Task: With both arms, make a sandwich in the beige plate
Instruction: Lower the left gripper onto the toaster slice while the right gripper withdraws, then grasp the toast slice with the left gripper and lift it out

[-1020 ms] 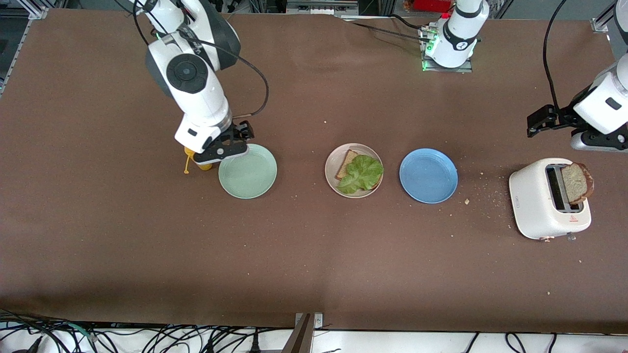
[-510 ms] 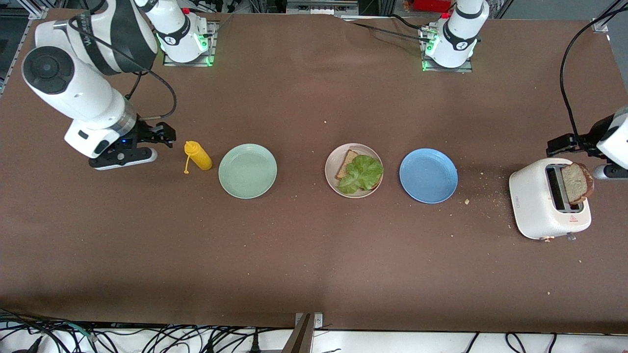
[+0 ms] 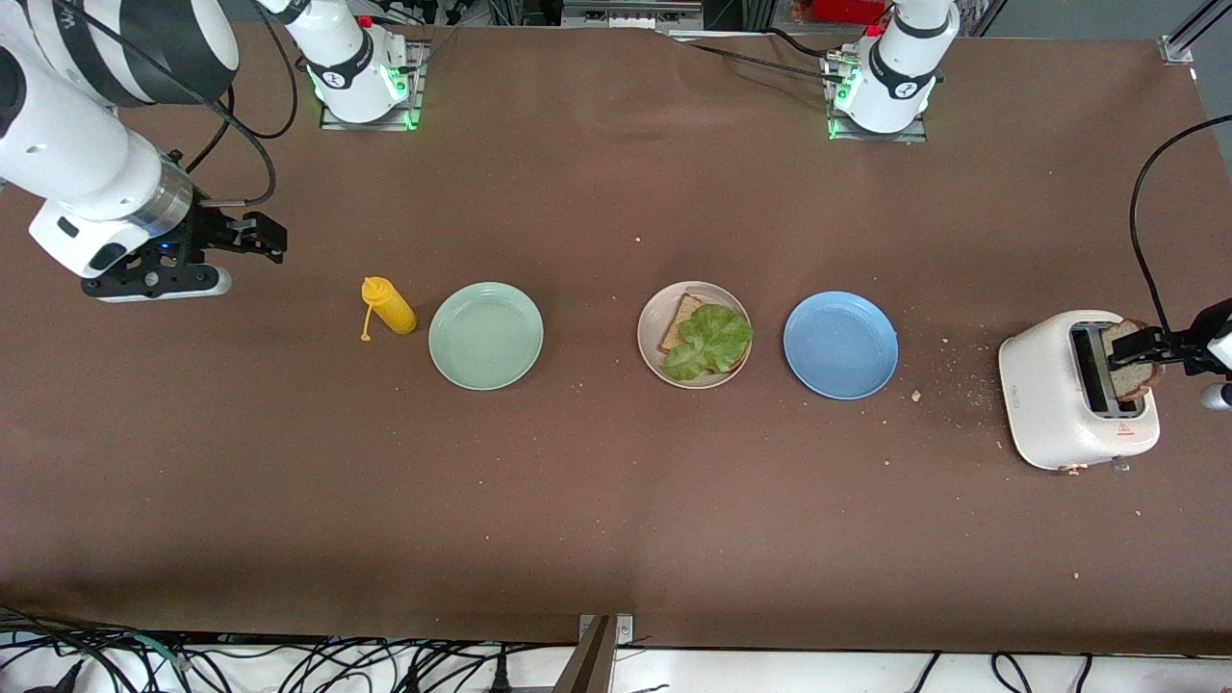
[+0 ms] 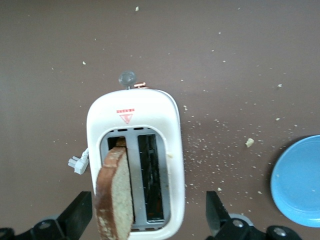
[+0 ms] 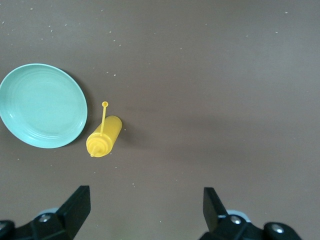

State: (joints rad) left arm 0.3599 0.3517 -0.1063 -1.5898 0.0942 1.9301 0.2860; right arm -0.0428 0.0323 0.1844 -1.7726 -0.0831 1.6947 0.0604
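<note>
Sandwich (image 3: 705,339) sits half-built on the beige plate (image 3: 651,327); left gripper (image 4: 150,220), jaws apart, hangs over the toaster's (image 3: 1054,404) bread slice (image 4: 116,197); right gripper (image 5: 145,210), apart, waits. Off-centre closing could crumble the slice

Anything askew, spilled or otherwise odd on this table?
Crumbs are scattered on the table between the blue plate and the toaster. The yellow bottle stands upright beside the green plate, cap off its nozzle.
</note>
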